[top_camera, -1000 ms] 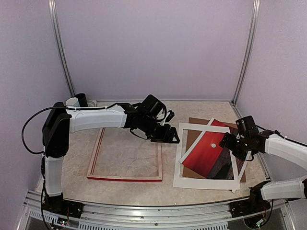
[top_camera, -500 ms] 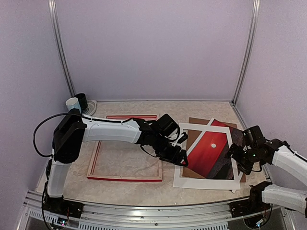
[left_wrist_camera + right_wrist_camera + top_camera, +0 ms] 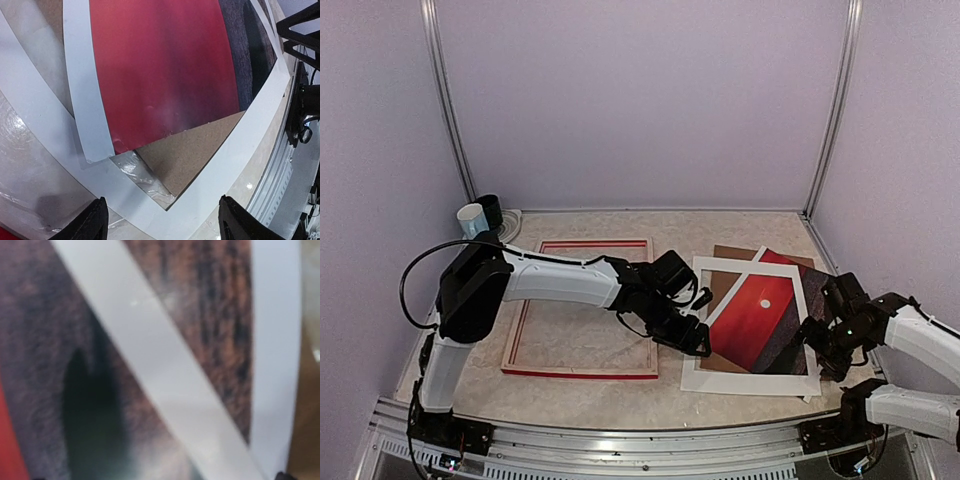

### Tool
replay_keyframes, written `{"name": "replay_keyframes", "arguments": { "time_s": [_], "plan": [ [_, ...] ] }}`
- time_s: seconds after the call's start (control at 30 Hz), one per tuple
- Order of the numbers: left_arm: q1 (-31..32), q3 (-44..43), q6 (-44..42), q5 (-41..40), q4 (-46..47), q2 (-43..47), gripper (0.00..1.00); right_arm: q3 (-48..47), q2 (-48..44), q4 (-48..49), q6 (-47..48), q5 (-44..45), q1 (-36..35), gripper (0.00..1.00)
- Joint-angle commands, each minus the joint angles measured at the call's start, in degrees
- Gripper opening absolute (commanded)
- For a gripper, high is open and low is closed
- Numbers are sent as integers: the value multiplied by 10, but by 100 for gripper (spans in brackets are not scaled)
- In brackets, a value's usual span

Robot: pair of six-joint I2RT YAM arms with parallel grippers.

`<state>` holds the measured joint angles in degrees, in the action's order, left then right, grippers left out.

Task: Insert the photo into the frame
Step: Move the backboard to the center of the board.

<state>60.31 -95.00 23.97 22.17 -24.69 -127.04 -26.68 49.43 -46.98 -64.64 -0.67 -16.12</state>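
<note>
The frame (image 3: 525,310) lies flat on the left of the table, its red face showing along the near edge. The photo (image 3: 755,320), red sky with a small white sun, lies tilted on the right between the white mat (image 3: 750,382) and the brown backing board (image 3: 725,255). My left gripper (image 3: 692,338) is open and empty, low over the mat's near-left part; its wrist view shows the photo's corner (image 3: 160,65), the board (image 3: 195,155) and the mat (image 3: 235,165) between the open fingers. My right gripper (image 3: 820,340) hangs close over the photo's dark ground (image 3: 90,405) and a mat strip (image 3: 165,385), with its tips wide apart.
A white cup (image 3: 470,215) and a black cup (image 3: 490,208) stand at the back left corner. Lilac walls close the table on three sides. A metal rail (image 3: 620,440) runs along the near edge. Clear wrap (image 3: 135,172) lies under the mat corner.
My left gripper has moved right and nearer, from the frame's right side to the mat's near-left part. My right gripper has moved right and nearer, to the mat's right edge.
</note>
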Motion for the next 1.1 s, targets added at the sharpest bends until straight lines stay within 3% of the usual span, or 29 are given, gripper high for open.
{"name": "replay_keyframes", "arguments": {
  "time_s": [0.0, 0.27, 0.47, 0.83, 1.07],
  "plan": [
    [6, -6, -9, 0, 13, -21, 75, -25, 18, -12, -10, 48, -6, 99],
    [-4, -14, 22, -19, 6, -51, 75, -29, 48, -6, -9, 64, -6, 99],
    [-17, -12, 40, -35, 5, -62, 75, -9, 60, 11, -2, 17, -10, 99],
    [-22, 10, 54, -49, 16, -61, 75, -7, 90, 8, -29, 8, -64, 99],
    [-44, 24, 77, -77, 36, -42, 76, 17, 116, 86, -39, -20, -70, 99]
  ]
}}
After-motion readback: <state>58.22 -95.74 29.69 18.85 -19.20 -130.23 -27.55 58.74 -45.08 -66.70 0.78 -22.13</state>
